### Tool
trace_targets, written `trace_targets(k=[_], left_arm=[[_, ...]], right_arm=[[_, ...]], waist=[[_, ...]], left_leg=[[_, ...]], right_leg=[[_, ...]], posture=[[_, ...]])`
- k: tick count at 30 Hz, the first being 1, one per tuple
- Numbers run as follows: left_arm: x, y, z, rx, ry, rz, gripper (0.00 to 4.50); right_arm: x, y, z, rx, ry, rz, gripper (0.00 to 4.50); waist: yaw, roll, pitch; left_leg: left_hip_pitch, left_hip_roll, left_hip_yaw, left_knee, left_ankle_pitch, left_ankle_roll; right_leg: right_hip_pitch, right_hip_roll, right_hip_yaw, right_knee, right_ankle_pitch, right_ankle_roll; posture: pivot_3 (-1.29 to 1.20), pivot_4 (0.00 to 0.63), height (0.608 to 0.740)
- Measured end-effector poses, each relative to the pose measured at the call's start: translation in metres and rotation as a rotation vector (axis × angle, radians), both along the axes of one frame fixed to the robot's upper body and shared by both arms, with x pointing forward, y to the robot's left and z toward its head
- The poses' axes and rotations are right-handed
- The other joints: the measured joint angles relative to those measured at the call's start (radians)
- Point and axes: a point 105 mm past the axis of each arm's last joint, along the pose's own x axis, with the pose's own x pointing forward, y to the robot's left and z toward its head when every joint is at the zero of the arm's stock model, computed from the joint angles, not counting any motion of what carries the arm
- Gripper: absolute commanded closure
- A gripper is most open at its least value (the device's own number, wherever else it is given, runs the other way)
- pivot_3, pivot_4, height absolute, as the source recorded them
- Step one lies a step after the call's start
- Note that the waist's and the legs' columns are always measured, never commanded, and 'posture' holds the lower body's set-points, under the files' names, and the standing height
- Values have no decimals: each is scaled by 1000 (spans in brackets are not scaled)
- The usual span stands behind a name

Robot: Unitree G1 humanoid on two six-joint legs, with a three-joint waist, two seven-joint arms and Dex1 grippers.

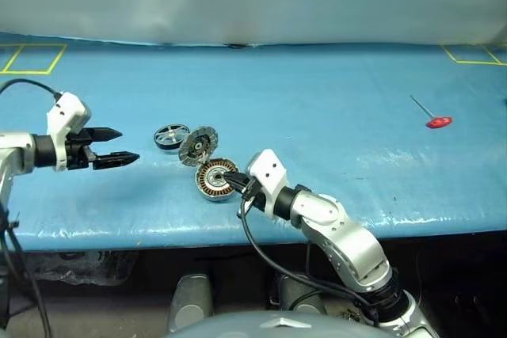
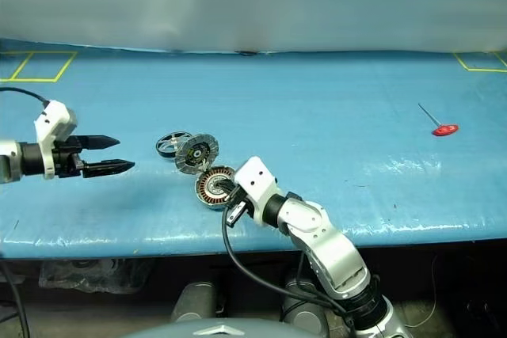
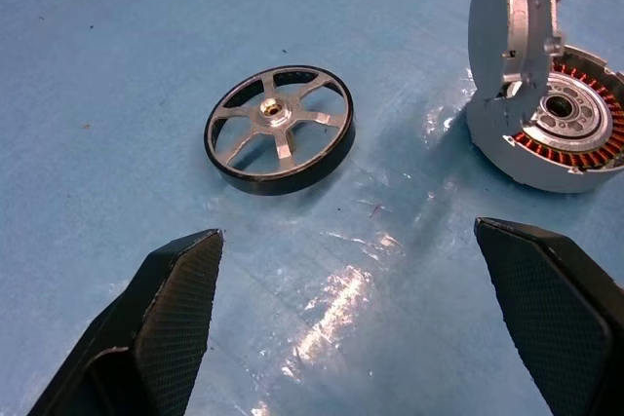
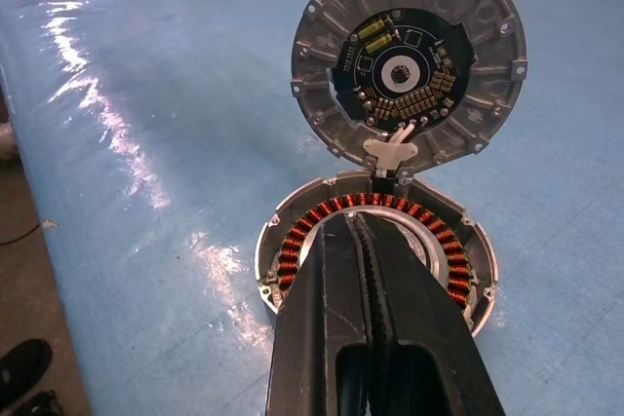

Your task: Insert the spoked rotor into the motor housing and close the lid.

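— Where's the spoked rotor (image 3: 280,129) sitting?

— It's lying flat on the blue table (image 1: 333,116), hub up, just beside the lid (image 1: 198,146) and apart from it.

— And the motor housing (image 1: 215,180)?

— It's resting near the table's front edge with its copper windings showing. The lid is standing up open at the housing's far rim, its ribbed inner face and dark circuit board looking towards me.

— Your grippers?

— My right gripper (image 4: 363,241) is pressing its fingers together, gripping nothing, tips lying over the housing's centre. My left gripper (image 1: 120,146) is hovering off to the left, fingers spread wide and empty, pointing towards the rotor.

— Anything else?

— A red-handled tool (image 1: 433,116) is lying far off to the right.
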Motion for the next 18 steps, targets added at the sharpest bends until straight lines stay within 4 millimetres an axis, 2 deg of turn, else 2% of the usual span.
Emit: trace_targets(k=[8,18], left_arm=[[29,-3,2,10,102,5,0],[61,-27,5,-19,143,18,0]], right_arm=[[-4,2,-1,8,3,11,4449],[-10,0,4,30,-17,5,4449]], waist=[[0,-2,0],[-1,-4,0]], left_leg=[[-2,0,-2,2,0,0],[-5,-1,-6,6,0,0]], right_leg=[[0,1,0,1,0,1],[0,3,0,1,1,4]], posture=[[0,150,740],[0,150,740]])
